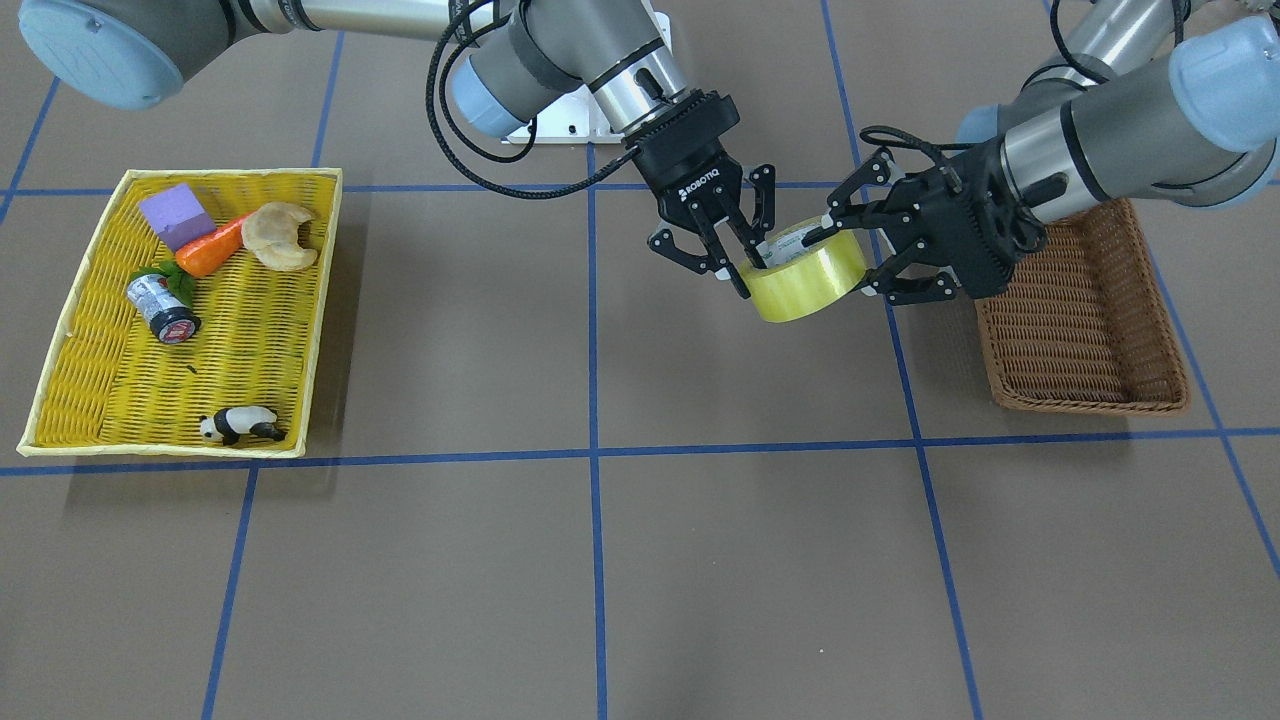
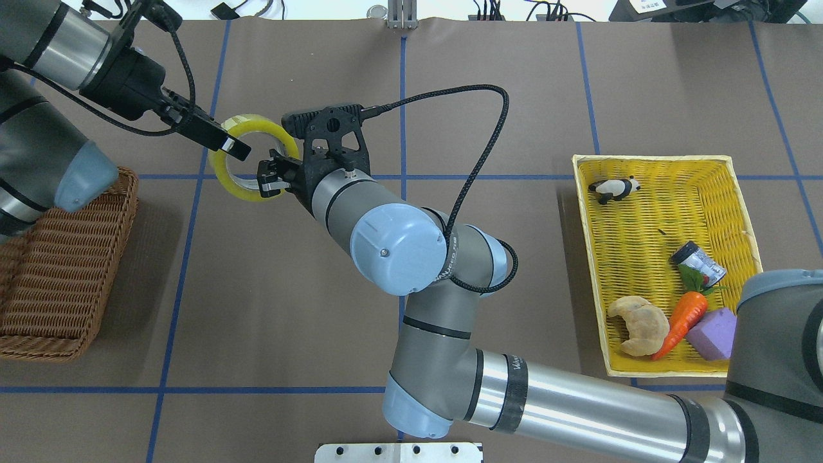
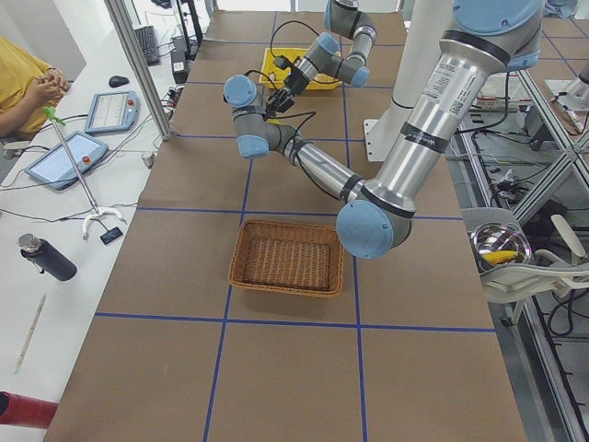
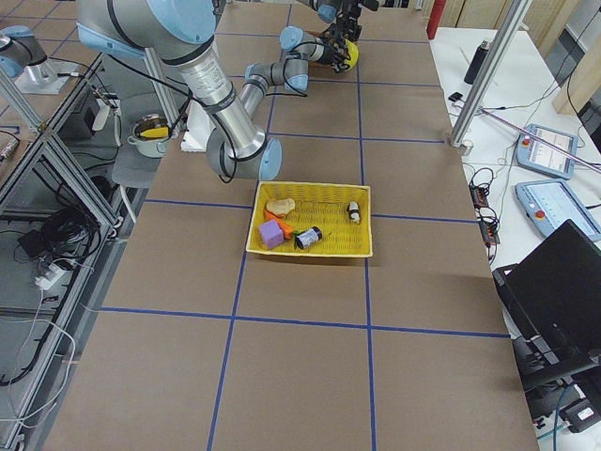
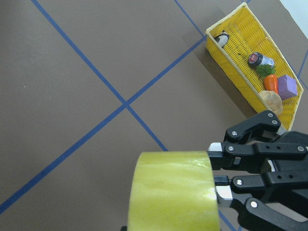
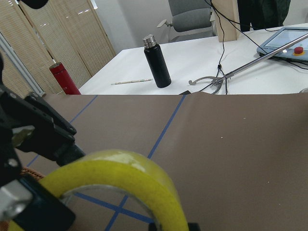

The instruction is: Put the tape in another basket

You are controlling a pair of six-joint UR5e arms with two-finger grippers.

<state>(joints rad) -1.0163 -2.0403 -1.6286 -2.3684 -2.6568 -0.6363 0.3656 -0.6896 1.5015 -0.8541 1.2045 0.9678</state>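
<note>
The yellow tape roll (image 1: 805,275) hangs in the air between my two grippers, left of the brown wicker basket (image 1: 1090,330) in the front view. My right gripper (image 1: 752,272) is opening around the tape's wall, one finger inside the core and one outside. My left gripper (image 1: 848,255) is shut on the tape, with its fingers either side of the opposite wall. From overhead, the tape (image 2: 220,172) sits between the left gripper (image 2: 235,149) and the right gripper (image 2: 267,177), to the right of the wicker basket (image 2: 58,276). The tape fills the bottom of the left wrist view (image 5: 173,192) and the right wrist view (image 6: 120,178).
A bright yellow basket (image 1: 250,340) at the other end of the table holds a panda figure (image 1: 240,425), a small can (image 1: 162,305), a carrot (image 1: 210,248), a croissant (image 1: 280,235) and a purple block (image 1: 177,213). The wicker basket holds nothing.
</note>
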